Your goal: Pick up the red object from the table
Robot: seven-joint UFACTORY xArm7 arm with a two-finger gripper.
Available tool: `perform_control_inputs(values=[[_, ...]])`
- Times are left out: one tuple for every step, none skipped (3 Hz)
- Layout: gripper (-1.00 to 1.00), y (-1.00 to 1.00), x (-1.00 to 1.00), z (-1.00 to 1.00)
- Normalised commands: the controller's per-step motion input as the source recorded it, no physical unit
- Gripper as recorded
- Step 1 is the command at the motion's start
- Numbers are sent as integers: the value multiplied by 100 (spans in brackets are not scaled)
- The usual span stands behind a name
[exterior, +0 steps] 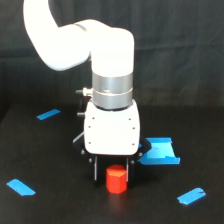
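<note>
One red object (116, 180), three blue tape strips, one flat blue patch (160, 151) on your worktop (50, 200).
Matte orange-red hex block, upright; your hand (113, 172) straddles it, fingers spread.

orange-red block (116, 180), black table (50, 200), blue tape strips (21, 187)

Single exterior view, close, looking down at table (50, 205)
</note>
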Motion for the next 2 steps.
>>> perform_control_inputs(values=[[-97,1,5,-27],[-100,9,17,-13]])
